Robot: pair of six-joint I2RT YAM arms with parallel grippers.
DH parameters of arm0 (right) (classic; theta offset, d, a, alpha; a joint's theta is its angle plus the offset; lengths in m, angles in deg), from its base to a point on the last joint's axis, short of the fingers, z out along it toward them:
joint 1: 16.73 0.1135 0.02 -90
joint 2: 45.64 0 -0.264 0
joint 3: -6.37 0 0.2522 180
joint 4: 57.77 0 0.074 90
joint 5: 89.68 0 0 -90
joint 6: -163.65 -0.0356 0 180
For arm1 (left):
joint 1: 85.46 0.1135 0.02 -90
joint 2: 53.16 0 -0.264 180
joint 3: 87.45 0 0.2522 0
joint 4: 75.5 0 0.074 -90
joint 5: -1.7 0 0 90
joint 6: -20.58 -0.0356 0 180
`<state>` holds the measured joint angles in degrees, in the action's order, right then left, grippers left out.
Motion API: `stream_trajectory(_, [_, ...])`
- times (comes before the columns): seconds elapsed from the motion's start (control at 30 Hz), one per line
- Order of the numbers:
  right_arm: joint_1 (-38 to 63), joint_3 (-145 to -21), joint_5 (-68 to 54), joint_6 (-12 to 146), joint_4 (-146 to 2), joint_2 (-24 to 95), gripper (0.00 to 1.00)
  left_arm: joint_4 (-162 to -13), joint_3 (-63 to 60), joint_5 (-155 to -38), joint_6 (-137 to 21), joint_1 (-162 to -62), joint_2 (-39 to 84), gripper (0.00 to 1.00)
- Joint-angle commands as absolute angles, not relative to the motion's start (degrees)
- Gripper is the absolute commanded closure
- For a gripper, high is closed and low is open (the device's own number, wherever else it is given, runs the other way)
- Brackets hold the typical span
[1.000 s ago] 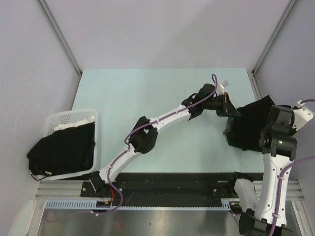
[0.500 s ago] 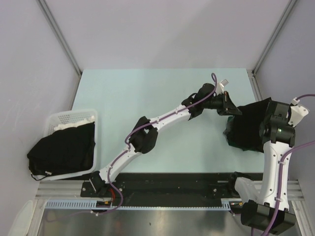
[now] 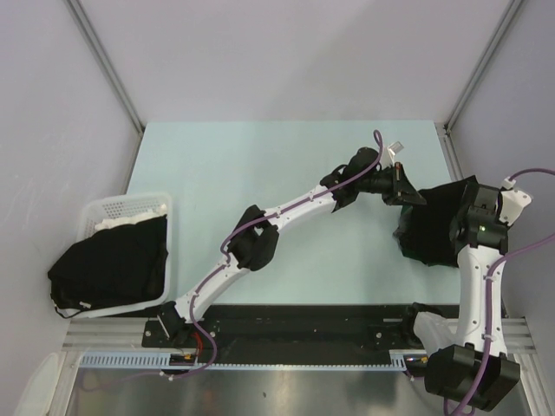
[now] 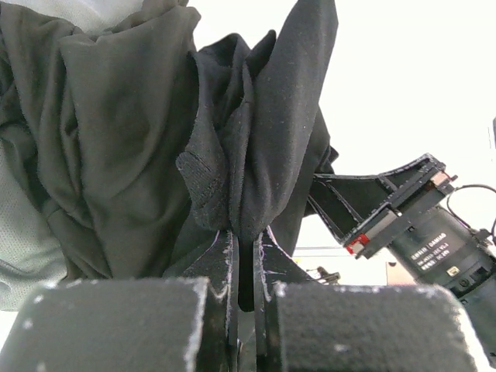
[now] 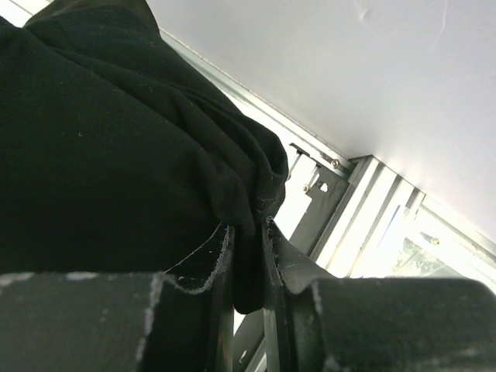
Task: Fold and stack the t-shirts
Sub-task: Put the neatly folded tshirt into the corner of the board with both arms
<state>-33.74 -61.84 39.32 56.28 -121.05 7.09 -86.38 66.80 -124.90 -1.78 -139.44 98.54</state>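
Your left fingers (image 4: 225,260) are closed tight on a bunched fold of the black t-shirt (image 4: 139,132). Your right fingers (image 5: 277,260) are pinched on another edge of the same t-shirt, with cloth filling the narrow gap. It hangs crumpled between both arms over the right end of the desk (image 3: 260,173); contact with the surface cannot be confirmed. Further black t-shirts (image 3: 108,264) lie heaped in the white basket (image 3: 130,205) at the left edge.

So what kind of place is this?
Probably a robot test booth: plain grey walls box in a pale green table, two white robot arms stand at its edge, and black cloth t-shirts sit in a white slotted plastic basket.
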Motion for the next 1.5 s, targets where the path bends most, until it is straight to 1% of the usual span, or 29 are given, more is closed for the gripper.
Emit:
stream_trajectory(0.0, [-34.13, -61.0, 43.65, 58.7, -114.69, 7.62, 1.0, -82.84, 69.75, -125.91, 0.28, -138.81, 98.72, 1.0])
stream_trajectory(0.17, [-34.3, -61.35, 44.18, 60.55, -111.17, 8.68, 1.0, -82.23, 69.93, -126.18, 0.28, -138.28, 98.02, 1.0])
stream_trajectory(0.43, [-34.22, -69.42, 44.26, 62.48, -111.52, 11.66, 1.0, -81.44, 69.93, -126.27, 0.63, -137.14, 95.47, 1.0])
stream_trajectory(0.57, [-33.69, -71.55, 46.11, 64.15, -110.64, 13.16, 1.0, -81.0, 69.93, -126.36, 0.98, -137.14, 95.29, 1.0])
stream_trajectory(0.73, [-33.43, -67.69, 48.57, 67.58, -105.91, 14.3, 1.0, -81.09, 69.84, -126.18, 1.24, -137.14, 96.43, 1.0])
stream_trajectory(0.9, [-33.69, -61.8, 48.66, 67.49, -105.28, 12.9, 1.0, -80.73, 69.84, -126.18, 1.86, -137.14, 98.63, 1.0])
stream_trajectory(1.0, [-33.78, -56.9, 50.68, 70.04, -102.91, 11.32, 1.0, -80.65, 69.84, -126.18, 1.95, -137.14, 99.68, 1.0])
stream_trajectory(1.13, [-34.13, -53.36, 51.21, 71.01, -100.55, 10.35, 1.0, -80.56, 69.93, -126.27, 1.77, -137.14, 100.39, 1.0])
stream_trajectory(1.27, [-34.39, -53.0, 51.3, 72.24, -98.34, 11.49, 1.0, -80.12, 70.01, -126.18, 1.86, -136.97, 100.65, 1.0])
stream_trajectory(1.47, [-34.92, -56.87, 52.44, 72.86, -97.46, 14.91, 1.0, -79.24, 70.63, -125.91, 2.39, -136.09, 100.57, 1.0])
